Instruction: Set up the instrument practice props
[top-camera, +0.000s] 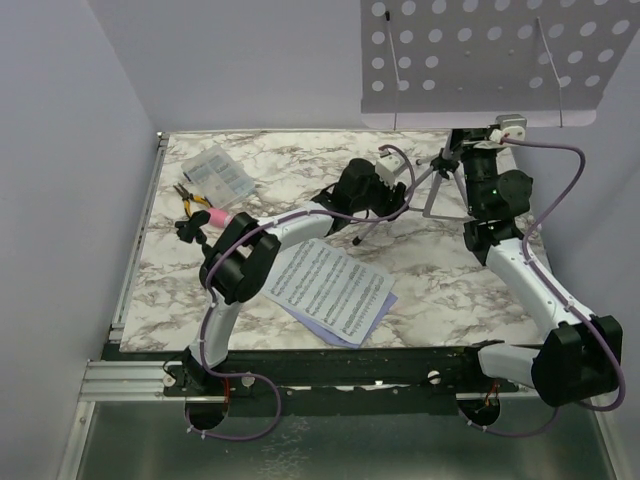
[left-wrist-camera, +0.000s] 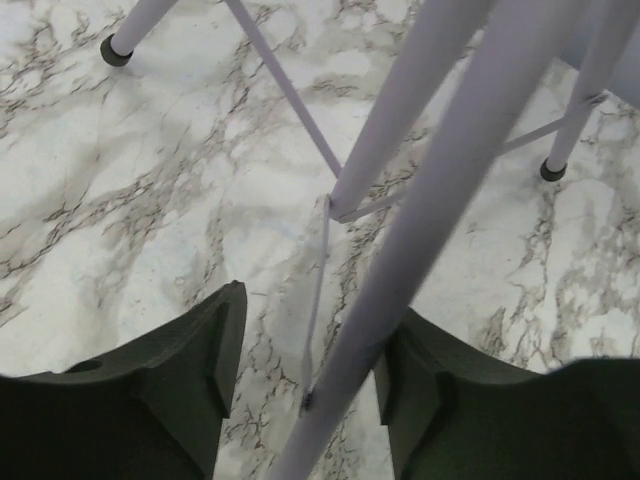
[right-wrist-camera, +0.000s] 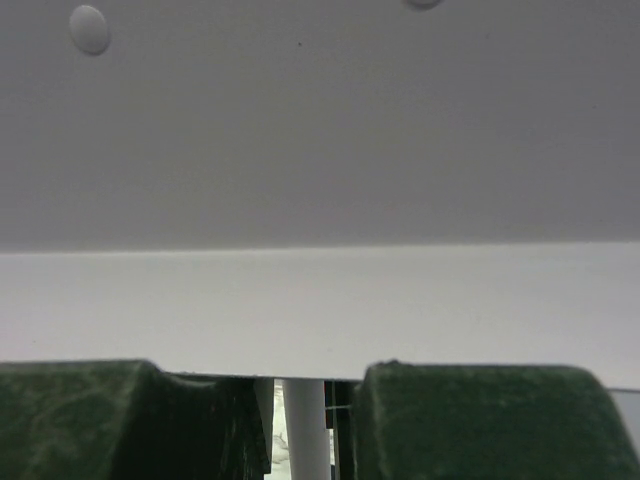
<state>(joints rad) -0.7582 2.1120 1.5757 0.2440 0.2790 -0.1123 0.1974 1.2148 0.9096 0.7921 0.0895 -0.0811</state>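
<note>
Lavender metal with round holes fills the far right of your top view. This is the music-stand desk (top-camera: 470, 60), at about 1 o'clock on the marble table (top-camera: 450, 300). It stands raised on its thin pale lavender tripod (top-camera: 432, 200), whose black feet rest on the marble. Your right gripper (right-wrist-camera: 300, 385) is up under the desk, at the stand's post (right-wrist-camera: 305, 430). The post runs between the two dark fingers, but you cannot tell from the wrist view if they press on it or only stand around it. Your left gripper (left-wrist-camera: 315, 320) is low at the tripod, reaching in from its 9 o'clock side. One slanted tube (left-wrist-camera: 450, 200) of the tripod passes between its fingers, close to the right finger. A clear gap shows on the side of the left finger, so these jaws are parted and do not clamp the tube. The sheet-music pages (top-camera: 330, 288) lie flat in a loose stack near 6 o'clock, and the left arm passes over their far corner. The pink microphone (top-camera: 214, 217) is at 9 o'clock, touching or just beside the black mic stand (top-camera: 190, 229); you cannot tell which. At 10 o'clock lies the clear plastic box (top-camera: 218, 176), with the orange-handled pliers (top-camera: 193, 200) just beside it on its near side.
</note>
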